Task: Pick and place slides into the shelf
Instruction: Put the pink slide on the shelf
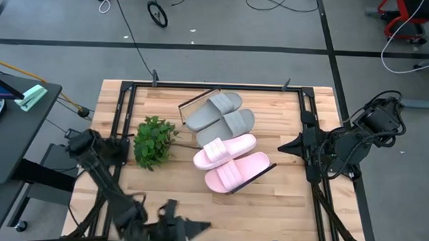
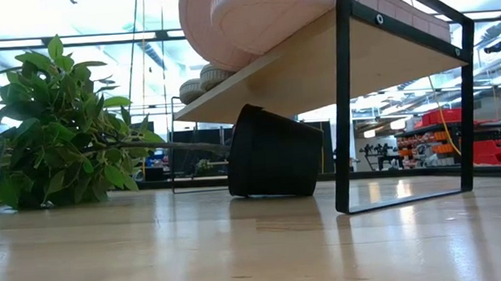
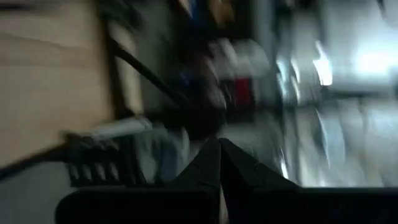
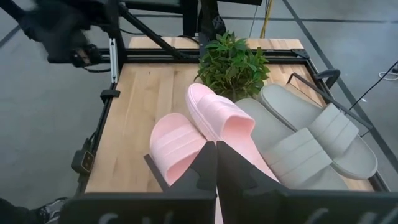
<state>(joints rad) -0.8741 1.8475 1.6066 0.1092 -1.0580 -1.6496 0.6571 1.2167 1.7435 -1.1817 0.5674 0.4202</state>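
High view showed the left pincer [image 1: 196, 225] at the near edge of the light-wood surface [image 1: 176, 180], its dark fingers pressed together on nothing. Further in lay a green leafy plant [image 1: 154, 141], tipped on its side in a black pot [image 2: 273, 152]. Beside it, the flat light-wood shelf with thin dark metal frame [image 1: 259, 173] carried all four slides in a diagonal row: two grey wide-strap slides [image 1: 220, 113] at the far end, two light pink slides [image 1: 231, 161] at the near end. At the surface's right edge hung the right pincer [image 1: 284, 146], fingers closed and empty.
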